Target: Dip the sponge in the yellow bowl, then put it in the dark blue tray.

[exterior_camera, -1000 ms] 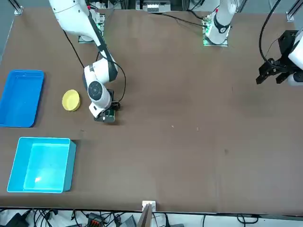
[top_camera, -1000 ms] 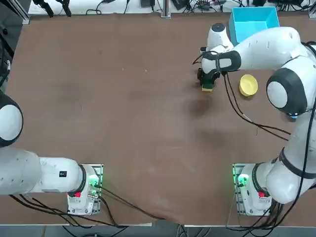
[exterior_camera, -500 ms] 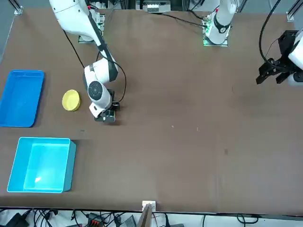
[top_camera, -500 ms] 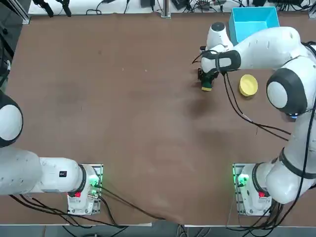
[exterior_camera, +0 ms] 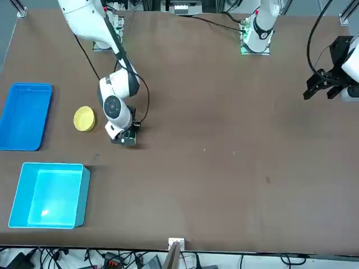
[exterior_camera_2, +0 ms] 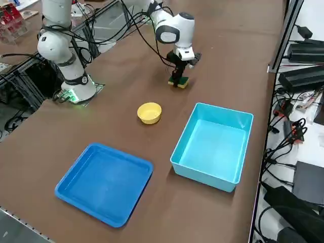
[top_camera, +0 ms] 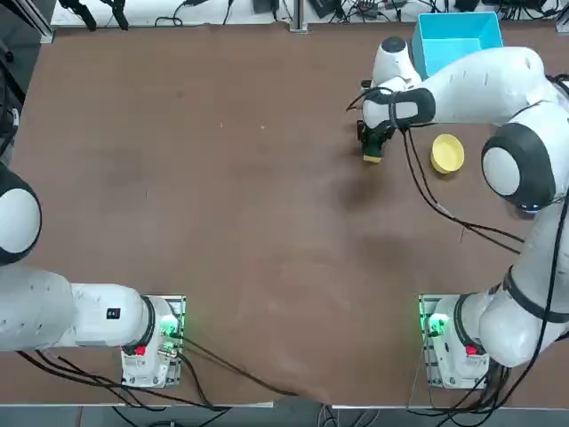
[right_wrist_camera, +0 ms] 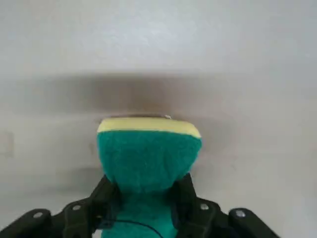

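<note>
Right wrist view: the sponge (right_wrist_camera: 148, 163) is seen pinched between the two fingers (right_wrist_camera: 185, 198) of the right gripper (right_wrist_camera: 146, 206), green scouring face toward the camera and yellow foam layer on the far side; the fingers are closed against its sides.

In the top view, the right gripper (top_camera: 374, 140) is found low over the table (top_camera: 222, 222), with the sponge (top_camera: 373, 156) at its tip. The yellow bowl (top_camera: 447, 153) lies at 3 o'clock from the sponge, near but apart. A light cyan box (top_camera: 455, 37) sits at 1 o'clock from the sponge.

In the right side view, the dark blue tray (exterior_camera_2: 104, 182) is placed at 7 o'clock from the yellow bowl (exterior_camera_2: 149, 112), well apart from the sponge (exterior_camera_2: 179, 81).
</note>
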Controlling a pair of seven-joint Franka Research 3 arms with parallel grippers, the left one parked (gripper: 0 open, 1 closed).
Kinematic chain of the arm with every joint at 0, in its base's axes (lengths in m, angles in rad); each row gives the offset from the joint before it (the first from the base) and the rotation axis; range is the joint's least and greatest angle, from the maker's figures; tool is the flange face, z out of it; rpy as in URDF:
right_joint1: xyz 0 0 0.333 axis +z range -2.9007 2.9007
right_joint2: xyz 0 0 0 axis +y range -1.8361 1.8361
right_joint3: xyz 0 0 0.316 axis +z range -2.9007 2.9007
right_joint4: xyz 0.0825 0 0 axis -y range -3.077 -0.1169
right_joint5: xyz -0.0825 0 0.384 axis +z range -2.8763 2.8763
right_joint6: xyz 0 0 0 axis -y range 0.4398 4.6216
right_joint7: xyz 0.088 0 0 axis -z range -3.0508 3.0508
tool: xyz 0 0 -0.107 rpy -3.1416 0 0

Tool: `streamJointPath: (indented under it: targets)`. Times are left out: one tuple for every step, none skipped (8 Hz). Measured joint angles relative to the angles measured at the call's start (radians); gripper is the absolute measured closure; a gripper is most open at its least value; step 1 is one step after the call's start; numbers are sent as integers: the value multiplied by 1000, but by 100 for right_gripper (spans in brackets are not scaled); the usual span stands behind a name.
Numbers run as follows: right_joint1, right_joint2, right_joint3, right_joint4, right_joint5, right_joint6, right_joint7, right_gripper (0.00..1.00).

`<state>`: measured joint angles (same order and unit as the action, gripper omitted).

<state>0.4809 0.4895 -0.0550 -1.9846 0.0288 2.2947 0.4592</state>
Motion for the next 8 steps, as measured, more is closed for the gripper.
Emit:
streamJointPath:
  targets:
    - [-2,-34,-5,6,0,-64,1,44]
    - [-5,-74,-9,7,0,-118,1,44]
    - [-10,-108,-13,7,0,-169,1,44]
    - [-24,-136,-16,7,-4,-223,-5,44]
    - [-57,-162,-18,7,-9,-281,-36,44]
    - [-109,-194,-20,7,-11,-345,-99,44]
    - [-173,-224,-23,5,-11,-402,-179,44]
    - [-238,-244,-26,2,-12,-446,-249,44]
